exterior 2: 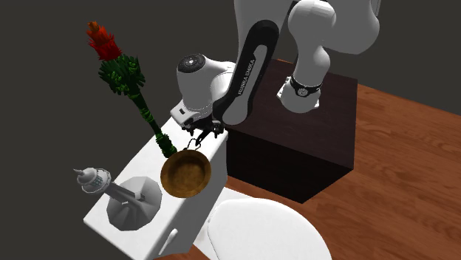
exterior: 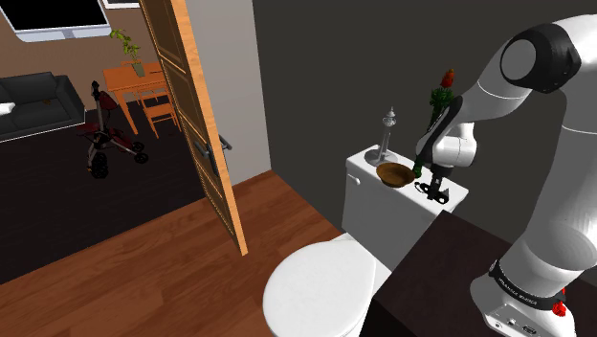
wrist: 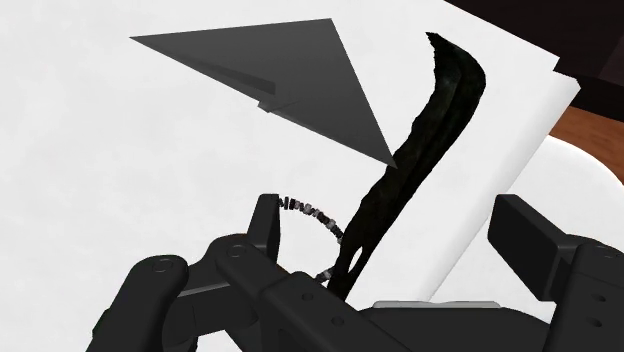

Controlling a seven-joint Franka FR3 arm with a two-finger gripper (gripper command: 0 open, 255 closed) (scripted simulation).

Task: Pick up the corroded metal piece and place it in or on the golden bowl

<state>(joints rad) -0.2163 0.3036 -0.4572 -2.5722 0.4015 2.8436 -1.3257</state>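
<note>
Gripper (wrist: 390, 212) sits low over the white toilet tank lid (wrist: 120, 200). Its fingers (wrist: 265, 225) are spread wide and grasp nothing. The dark curved piece (wrist: 425, 140) lies flat on the lid between the two fingers and touches neither. One end is close to the palm, and the other curves away toward the lid's edge. A thin beaded strand (wrist: 310, 213) runs from the near end toward one finger. A dark grey triangular patch (wrist: 290, 80) shows on the lid beside the piece.

In the shoulder view, the golden bowl (exterior: 394, 173) stands on the same lid, just to the left of the gripper and apart from it. A grey tower-shaped figurine (exterior: 386, 131) stands on the lid behind the bowl. A green plant with a red top (exterior: 441, 96) rises beside the arm. The white toilet seat (exterior: 316, 287) is below the tank, lid down. The dark stand (exterior: 450, 258) is at lower right, next to the tank. A wooden door (exterior: 191, 115) stands open at left, with an orange table (exterior: 134, 81) beyond it.

In the second exterior view, the bowl is between the figurine and the gripper. The piece is too small to make out there.
</note>
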